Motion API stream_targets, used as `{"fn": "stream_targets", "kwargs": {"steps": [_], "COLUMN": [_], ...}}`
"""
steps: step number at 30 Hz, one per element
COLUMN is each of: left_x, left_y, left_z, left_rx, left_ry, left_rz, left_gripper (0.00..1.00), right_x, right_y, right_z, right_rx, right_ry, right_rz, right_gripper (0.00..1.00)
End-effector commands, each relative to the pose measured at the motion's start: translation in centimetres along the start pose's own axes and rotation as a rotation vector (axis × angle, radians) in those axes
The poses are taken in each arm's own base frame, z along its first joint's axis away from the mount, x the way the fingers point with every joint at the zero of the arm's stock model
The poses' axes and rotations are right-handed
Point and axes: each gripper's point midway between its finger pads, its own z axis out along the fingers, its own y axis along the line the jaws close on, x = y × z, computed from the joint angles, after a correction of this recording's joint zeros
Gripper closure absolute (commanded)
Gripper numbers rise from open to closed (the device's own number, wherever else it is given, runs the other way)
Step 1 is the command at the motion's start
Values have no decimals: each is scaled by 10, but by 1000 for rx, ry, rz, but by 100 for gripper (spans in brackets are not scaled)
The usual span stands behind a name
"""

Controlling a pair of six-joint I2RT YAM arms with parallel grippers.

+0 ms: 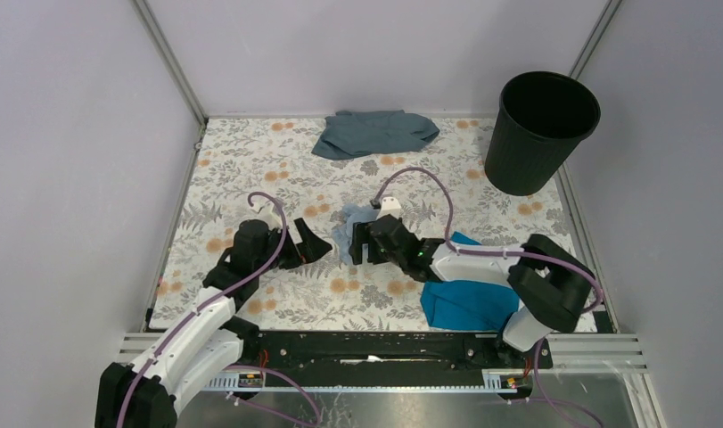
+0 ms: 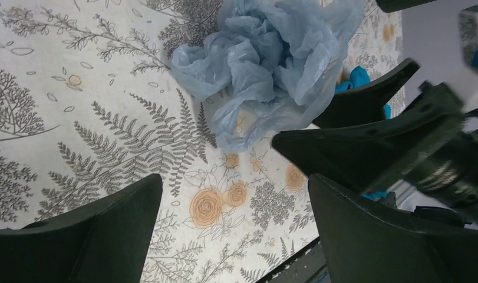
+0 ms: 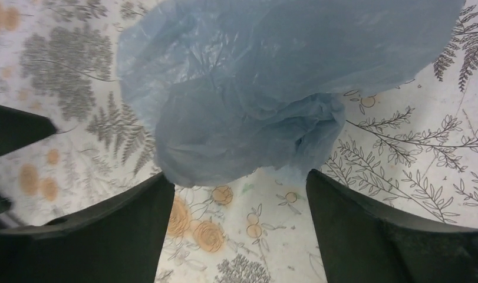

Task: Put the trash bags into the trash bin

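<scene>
The trash bag [image 1: 347,234] lies crumpled on the counter [image 1: 250,169], near the middle and well apart from the trash bin [image 1: 540,134]. It is a loose, glossy heap of pale blue film, folded over itself.

The right jaws stand wide, one finger to each side of the bag's near edge. In the right wrist view the film [image 3: 272,88] bulges down into the gap between them. Whether either finger touches it I cannot tell. From above, most of the bag is hidden behind these jaws.

The left jaws are also wide and hold nothing. They hover over bare counter just left of the bag [image 2: 266,59], pointing toward it.

The trash bin stands upright in the far right corner. Its inside shows only dark wall, and the bottom is too shadowed to make out.

A grey-blue cloth [image 1: 375,134] lies rumpled at the far edge, left of the bin. A teal cloth [image 1: 469,299] lies at the near right, partly covered by the right arm [image 1: 482,263]. Scraps of it [image 2: 357,76] peek past the dark fingers in the left wrist view.
</scene>
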Motion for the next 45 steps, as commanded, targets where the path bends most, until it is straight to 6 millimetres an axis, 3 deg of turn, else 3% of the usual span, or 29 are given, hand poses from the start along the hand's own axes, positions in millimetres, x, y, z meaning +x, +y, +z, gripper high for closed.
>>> {"fn": "stream_targets", "kwargs": {"steps": [1, 4, 5, 9, 13, 17, 19, 24, 28, 30, 36, 41, 45], "left_x": [-18, -14, -12, -8, -11, -18, -20, -16, -10, -7, -11, 17, 29], "left_y": [-24, -20, -20, -23, -24, -21, -23, -46, -91, -102, -104, -115, -102], "left_z": [4, 8, 8, 9, 8, 6, 4, -4, -24, -28, -16, -2, 12], "left_rx": [111, 125, 136, 168, 160, 132, 143, 291, 542, 566, 360, 325, 223], "left_ry": [-78, -87, -86, -82, -88, -127, -146, -137, -98, -73, -55, 47, 65], "left_rz": [-8, -19, -27, -59, -66, -91, -101, -66, 51, 104, 288, 360, 352], "left_gripper": [2, 2, 2, 2, 2, 2, 2, 4, 1, 1, 1, 2, 13], "right_x": [-28, -31, -31, -14, 9, 5, -7, -27, -38, -38, -30, -34, -36], "right_y": [-1, -4, 0, 29, 57, 55, 54, 66, 75, 75, 63, 58, 54], "right_z": [16, 12, 9, -16, -54, -83, -91, -94, -94, -91, -77, -77, -74], "right_rx": [91, 82, 53, -181, -478, -729, -813, -874, -900, -889, -773, -714, -666], "right_ry": [-143, -151, -142, -64, 21, 65, 77, 203, 251, 276, 300, 279, 279], "right_rz": [-53, -165, -200, -329, -325, -86, 51, 283, 362, 379, 355, 315, 264], "right_gripper": [21, 77, 85, 98, 100, 100, 100, 100, 100, 100, 100, 100, 100]}}
